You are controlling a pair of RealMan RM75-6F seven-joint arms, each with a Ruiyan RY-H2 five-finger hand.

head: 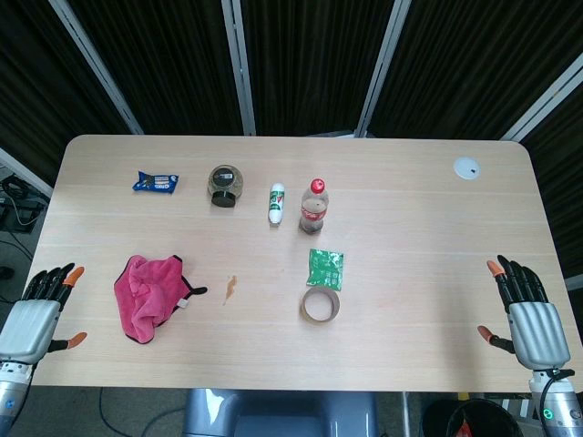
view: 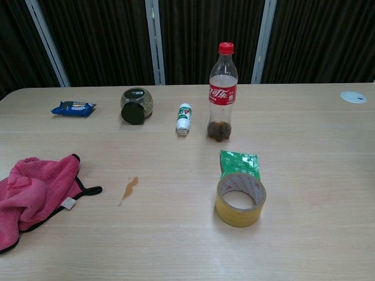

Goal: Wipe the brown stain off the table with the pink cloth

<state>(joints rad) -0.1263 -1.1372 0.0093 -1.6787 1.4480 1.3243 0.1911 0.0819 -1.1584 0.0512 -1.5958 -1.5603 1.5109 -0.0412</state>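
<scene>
A crumpled pink cloth [head: 148, 291] [view: 32, 190] with a black edge lies on the table's left front part. A small brown stain [head: 230, 289] [view: 128, 189] marks the wood just right of it. My left hand [head: 36, 316] hovers at the table's left front corner, fingers spread, holding nothing, a short way left of the cloth. Over the table's right front part, my right hand [head: 526, 314] is also spread and empty. Neither hand shows in the chest view.
Behind the stain stand a cola bottle [head: 313, 206], a small white bottle [head: 277, 203] lying down, a dark jar [head: 224, 185] and a blue snack packet [head: 155, 182]. A tape roll [head: 321, 305] and green sachet [head: 325, 268] sit right of the stain. A white disc [head: 467, 167] is far right.
</scene>
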